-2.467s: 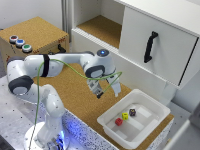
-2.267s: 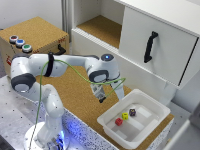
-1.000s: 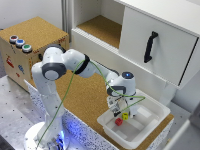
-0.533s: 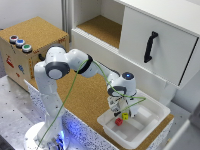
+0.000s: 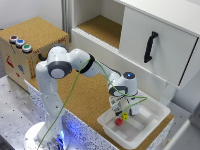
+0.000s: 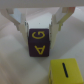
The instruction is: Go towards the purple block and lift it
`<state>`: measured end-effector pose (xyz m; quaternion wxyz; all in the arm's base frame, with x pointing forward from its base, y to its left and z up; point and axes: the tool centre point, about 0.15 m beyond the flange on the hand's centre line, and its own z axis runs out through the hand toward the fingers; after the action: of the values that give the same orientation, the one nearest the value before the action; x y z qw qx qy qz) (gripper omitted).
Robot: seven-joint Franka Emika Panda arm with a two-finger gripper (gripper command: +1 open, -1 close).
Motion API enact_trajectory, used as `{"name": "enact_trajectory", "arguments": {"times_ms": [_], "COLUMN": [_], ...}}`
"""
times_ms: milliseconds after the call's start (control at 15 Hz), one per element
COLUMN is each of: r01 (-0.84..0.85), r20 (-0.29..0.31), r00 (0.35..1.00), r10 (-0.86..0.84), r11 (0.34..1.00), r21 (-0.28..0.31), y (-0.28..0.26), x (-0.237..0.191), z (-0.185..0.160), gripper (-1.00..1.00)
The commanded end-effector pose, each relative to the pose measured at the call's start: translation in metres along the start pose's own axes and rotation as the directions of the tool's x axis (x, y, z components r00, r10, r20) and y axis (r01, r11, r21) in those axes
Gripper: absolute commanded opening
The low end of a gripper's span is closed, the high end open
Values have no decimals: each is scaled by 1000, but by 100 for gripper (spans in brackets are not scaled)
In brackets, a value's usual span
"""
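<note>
Currently the purple block [image 6: 40,43] sits in the white tray [image 5: 150,117] at lower centre-right, between open jaws straddling it, so close squarely on its sides before lifting, clear of the yellow cube [image 6: 65,70].

From the wrist view, the purple block [image 6: 41,43] carries yellow lettering: a "G" turned on its side, and what reads as an "A" below it. The yellow cube [image 6: 65,70] in the lower right of that frame bears a single dark stroke, an "I" or a "1"; I cannot tell which. In the exterior view, the cork-topped box [image 5: 15,62] at the left edge has small red marks on its front, too blurred to read.
</note>
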<state>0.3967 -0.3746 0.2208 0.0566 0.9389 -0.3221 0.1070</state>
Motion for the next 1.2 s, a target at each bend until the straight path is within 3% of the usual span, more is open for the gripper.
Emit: {"name": "enact_trajectory", "arguments": {"times_ms": [0, 333, 667, 1133], "r01": [34, 141, 251, 465], "r20": [2, -112, -260, -255], "r00": [999, 985, 945, 878], "r10": [-34, -128, -197, -405], "r11": [997, 984, 948, 847], "r21": [68, 112, 194, 258], "y": [-10, -41, -86, -209], "x": [8, -4, -27, -92], "z": [-15, -100, -187, -211], "gripper": [-100, -100, -100, -100]}}
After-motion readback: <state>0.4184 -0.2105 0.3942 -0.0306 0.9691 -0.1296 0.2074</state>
